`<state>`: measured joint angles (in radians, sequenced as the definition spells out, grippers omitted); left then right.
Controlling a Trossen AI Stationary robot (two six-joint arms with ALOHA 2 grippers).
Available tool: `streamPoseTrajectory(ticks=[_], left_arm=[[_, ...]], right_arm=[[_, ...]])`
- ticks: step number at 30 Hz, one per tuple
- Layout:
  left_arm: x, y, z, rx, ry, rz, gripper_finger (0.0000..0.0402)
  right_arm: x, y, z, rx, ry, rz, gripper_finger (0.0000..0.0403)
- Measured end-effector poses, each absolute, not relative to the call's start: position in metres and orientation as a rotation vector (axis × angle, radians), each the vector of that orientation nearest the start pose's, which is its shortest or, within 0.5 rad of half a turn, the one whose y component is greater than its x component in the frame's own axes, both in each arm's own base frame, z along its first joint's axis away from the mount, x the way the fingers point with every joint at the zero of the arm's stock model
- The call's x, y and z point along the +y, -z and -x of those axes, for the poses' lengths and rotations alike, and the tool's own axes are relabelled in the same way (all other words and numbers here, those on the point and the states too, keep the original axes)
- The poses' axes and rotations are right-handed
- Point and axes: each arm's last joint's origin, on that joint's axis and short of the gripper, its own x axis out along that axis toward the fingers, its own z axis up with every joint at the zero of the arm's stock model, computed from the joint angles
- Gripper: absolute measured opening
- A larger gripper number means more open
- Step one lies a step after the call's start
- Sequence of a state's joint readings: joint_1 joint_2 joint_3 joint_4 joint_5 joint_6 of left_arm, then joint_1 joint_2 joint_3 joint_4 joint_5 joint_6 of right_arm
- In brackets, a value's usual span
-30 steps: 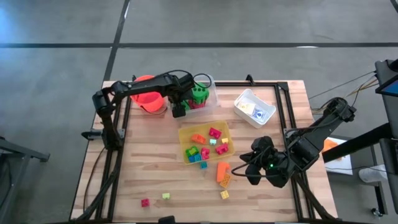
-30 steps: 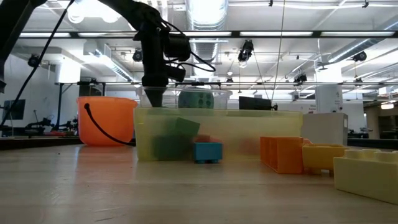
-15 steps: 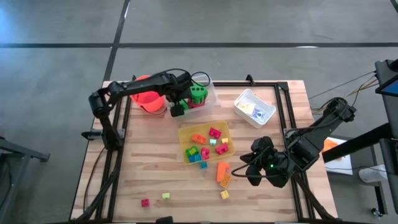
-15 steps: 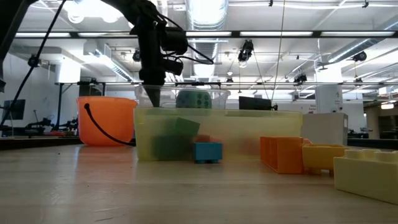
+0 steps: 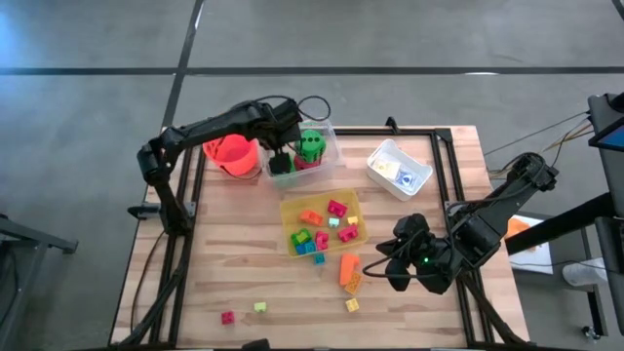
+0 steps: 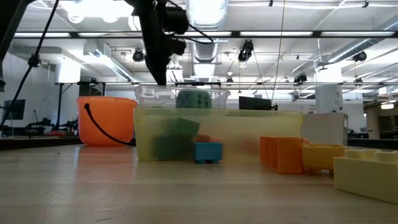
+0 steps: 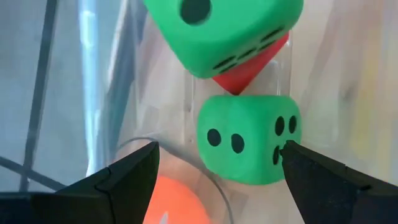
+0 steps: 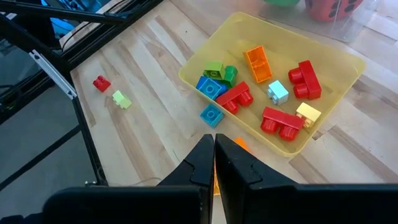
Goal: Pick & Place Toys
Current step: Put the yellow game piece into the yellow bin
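A clear tray (image 5: 330,154) at the far middle of the table holds two green dotted dice (image 7: 245,146) (image 7: 224,25) and a red die (image 7: 249,71) under the upper one. My left gripper (image 5: 281,162) hangs open above the tray's left end (image 6: 160,78). Its fingers stand apart on either side of the nearer green die, well above it, in the left wrist view (image 7: 219,149). My right gripper (image 5: 375,268) waits shut at the near right (image 8: 213,163). Small bright blocks lie in the yellow tray (image 5: 292,207).
An orange bucket (image 5: 232,154) stands just left of the clear tray. A white tray (image 5: 398,168) sits at the far right. Loose blocks lie on the wood: orange (image 5: 348,268), blue (image 5: 319,258), yellow (image 5: 352,305), red (image 5: 227,317) and yellow-green (image 5: 260,307).
My left gripper has gone up from the clear tray's left end to above its rim, with nothing between its fingers. The dice have stayed where they were.
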<state>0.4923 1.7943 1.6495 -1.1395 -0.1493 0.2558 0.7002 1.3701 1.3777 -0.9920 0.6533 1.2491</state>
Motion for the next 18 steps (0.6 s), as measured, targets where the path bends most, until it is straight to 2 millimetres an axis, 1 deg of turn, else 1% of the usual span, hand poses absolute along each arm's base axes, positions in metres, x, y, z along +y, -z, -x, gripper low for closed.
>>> streamPoseTrajectory(ticks=[5,7,9,12,18], left_arm=[[0.167,-0.319,-0.309,1.328,-0.465,0.127,0.0324],[0.16,-0.327,-0.308,1.338,-0.499,0.188,0.0324],[0.149,-0.332,-0.307,1.362,-0.514,0.237,0.0324],[0.124,-0.337,-0.306,1.379,-0.514,0.264,0.0324],[0.056,-0.342,-0.306,1.356,-0.454,0.246,0.0324]], right_arm=[[0.155,-0.348,-0.212,0.646,0.415,-0.571,0.0012],[0.154,-0.348,-0.212,0.648,0.421,-0.571,0.0012],[0.152,-0.347,-0.212,0.635,0.455,-0.583,0.0012],[0.148,-0.345,-0.208,0.624,0.516,-0.563,0.0013],[0.143,-0.342,-0.202,0.664,0.568,-0.503,0.0013]])
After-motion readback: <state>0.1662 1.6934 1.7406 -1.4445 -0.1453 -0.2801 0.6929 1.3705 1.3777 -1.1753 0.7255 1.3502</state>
